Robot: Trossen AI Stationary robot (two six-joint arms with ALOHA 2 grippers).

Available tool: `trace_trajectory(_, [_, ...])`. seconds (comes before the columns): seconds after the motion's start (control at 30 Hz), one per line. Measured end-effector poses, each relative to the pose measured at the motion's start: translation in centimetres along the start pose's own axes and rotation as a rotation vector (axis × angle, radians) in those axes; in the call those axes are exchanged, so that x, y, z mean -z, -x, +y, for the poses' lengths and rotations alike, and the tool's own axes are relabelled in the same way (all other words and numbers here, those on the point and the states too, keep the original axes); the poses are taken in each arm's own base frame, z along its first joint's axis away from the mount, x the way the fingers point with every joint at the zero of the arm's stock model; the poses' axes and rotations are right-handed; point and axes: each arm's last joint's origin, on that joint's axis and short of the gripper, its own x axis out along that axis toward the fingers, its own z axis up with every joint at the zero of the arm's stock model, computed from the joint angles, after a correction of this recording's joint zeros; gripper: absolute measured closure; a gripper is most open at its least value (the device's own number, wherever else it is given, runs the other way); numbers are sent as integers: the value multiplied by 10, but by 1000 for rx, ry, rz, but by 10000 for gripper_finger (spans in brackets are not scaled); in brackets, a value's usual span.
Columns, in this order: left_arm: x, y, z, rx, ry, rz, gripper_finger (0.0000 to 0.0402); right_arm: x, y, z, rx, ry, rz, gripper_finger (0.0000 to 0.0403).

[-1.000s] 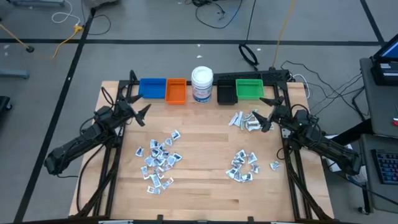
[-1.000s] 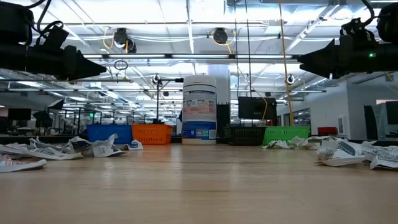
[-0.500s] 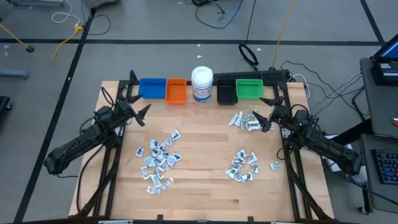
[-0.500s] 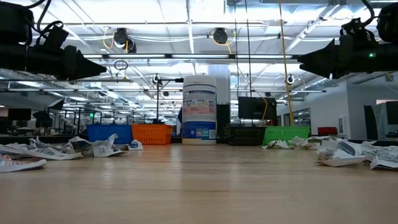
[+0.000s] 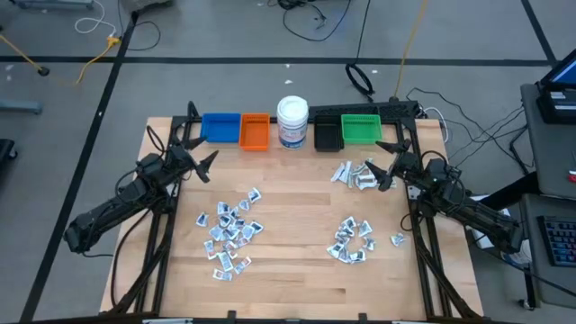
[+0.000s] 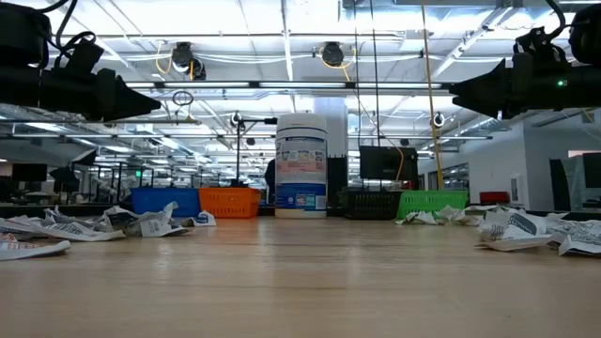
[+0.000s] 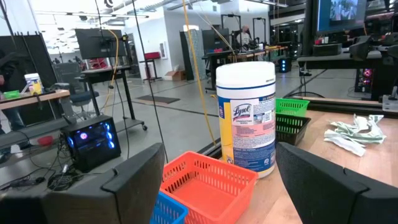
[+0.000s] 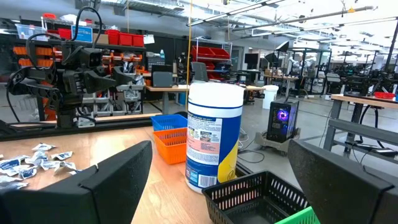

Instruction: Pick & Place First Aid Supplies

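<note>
**Both arms raised, packets loose on worktop**

Light wooden worktop [image 5: 297, 216] w/ three loose heaps of small crinkled white-and-silvery wrapped first aid packets: one heap left of centre [image 5: 229, 231], one right of centre toward the front [image 5: 352, 241], one farther back on the right [image 5: 356, 174], just in front of the green bin. One stray packet [image 5: 397, 239] apart, near the right edge.

Along the back edge, left to right: blue rectangular plastic bin [image 5: 220, 127], touching orange rectangular plastic bin [image 5: 255, 131], then white cylindrical wipes jar w/ blue label [image 5: 292, 122], black rectangular mesh bin [image 5: 327, 134], green rectangular plastic bin [image 5: 361, 128]. Jar upright, between orange and black bins. No packets seen in any bin (interiors only partly visible).

Left end effector [image 5: 203, 163] above the worktop's left side, behind the left heap, facing the bins; fingers spread apart, nothing between them (own wrist view: orange bin and jar framed in the gap). Right end effector [image 5: 385, 167] above the right side, beside the back-right heap; fingers likewise parted, holding nothing. Low view: both arms well clear of the surface, touching no packet.
</note>
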Motion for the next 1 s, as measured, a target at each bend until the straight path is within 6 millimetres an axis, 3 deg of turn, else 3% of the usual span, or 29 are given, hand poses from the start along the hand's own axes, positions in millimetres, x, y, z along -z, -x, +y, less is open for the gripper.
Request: trace_trajectory(1.0, [0,0,0,0,0,-1,91,0,0,-1,26,-30,2,32])
